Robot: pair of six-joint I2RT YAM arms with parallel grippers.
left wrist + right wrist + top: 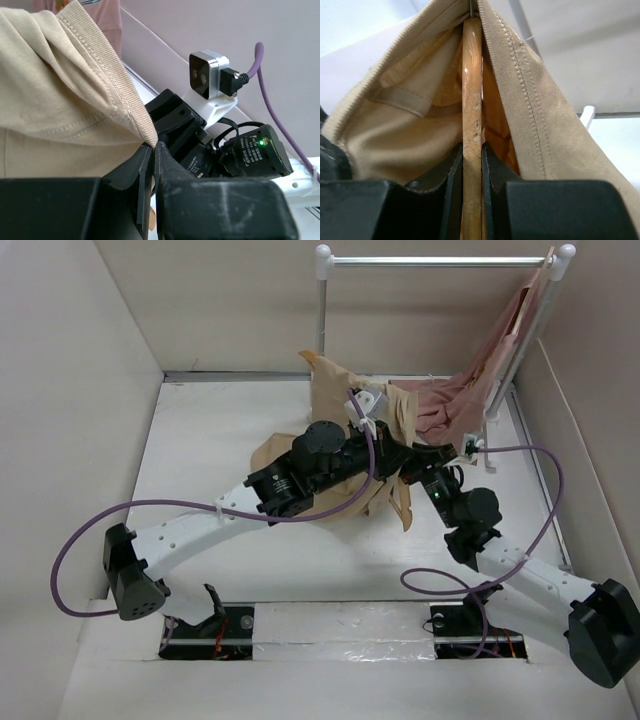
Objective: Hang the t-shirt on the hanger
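Observation:
The tan t-shirt [335, 400] is bunched and lifted at the table's middle back. My left gripper [385, 430] reaches into it. In the left wrist view the left gripper [154, 146] is shut on the t-shirt's [60, 90] ribbed neck edge. In the right wrist view my right gripper [472, 150] is shut on a bar of the light wooden hanger [472, 75], which runs up inside the t-shirt [530, 110], with cloth draped on both sides. In the top view the right gripper [420, 468] sits close beside the left one, and cloth hides most of the hanger.
A silver rail [440, 260] on white posts stands at the back right with a dusty-pink garment [470, 390] hanging from it down to the table. Beige walls close in the white table [220, 430] on left, back and right. The right wrist camera [207, 75] sits just beyond my left fingers.

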